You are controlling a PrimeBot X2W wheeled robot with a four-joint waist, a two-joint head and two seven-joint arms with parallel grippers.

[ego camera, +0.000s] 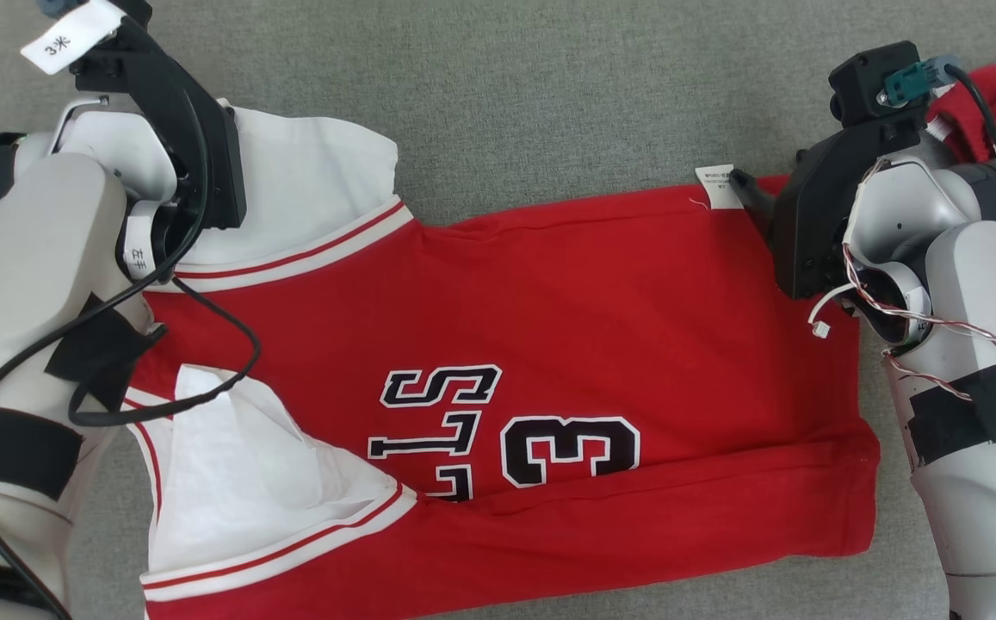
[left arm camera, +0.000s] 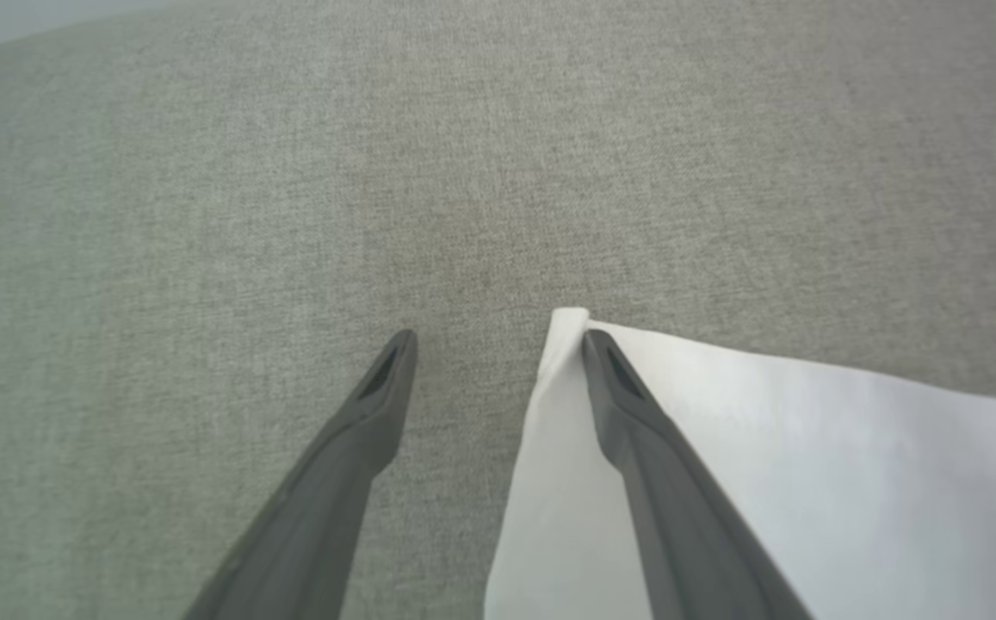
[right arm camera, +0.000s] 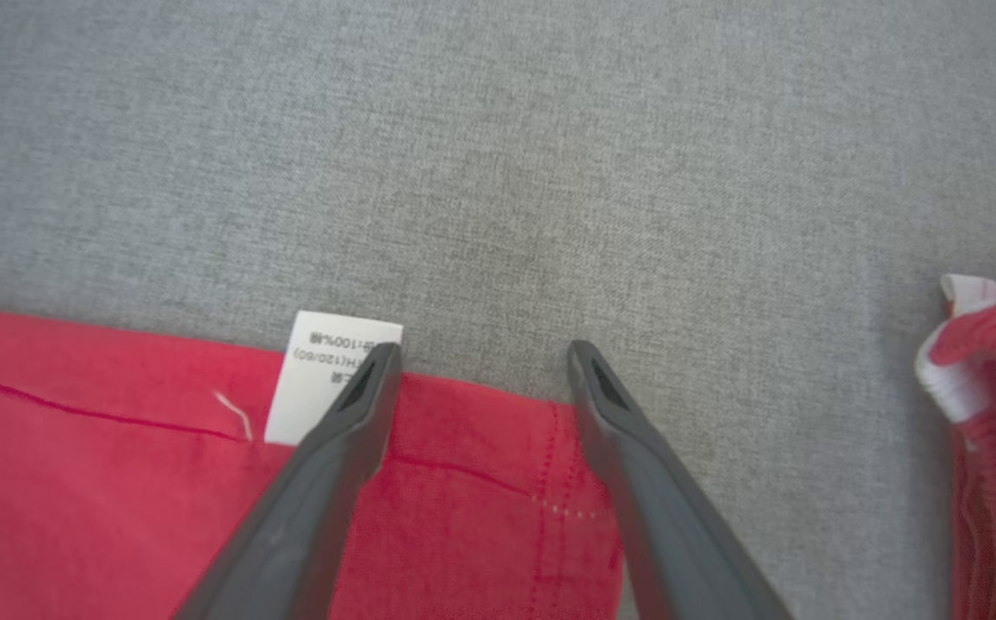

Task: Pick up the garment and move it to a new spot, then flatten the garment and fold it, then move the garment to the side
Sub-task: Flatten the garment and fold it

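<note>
Lying limp, the soft red-and-white fabric jersey (ego camera: 592, 284) will likely drape and crease; left gripper (left arm camera: 498, 342) and right gripper (right arm camera: 482, 349), both spread, sit at far-edge corners worth pinching.

Place unclear, grey woven fabric surface (ego camera: 549, 86), red jersey (ego camera: 618, 293) spread

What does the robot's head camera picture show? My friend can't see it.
A red jersey with white sleeves and a big number 3 lies spread on grey cloth. The left gripper is at its upper white sleeve, and the right gripper is at the hem corner by a small white label. Another red garment peeks in top right.
</note>
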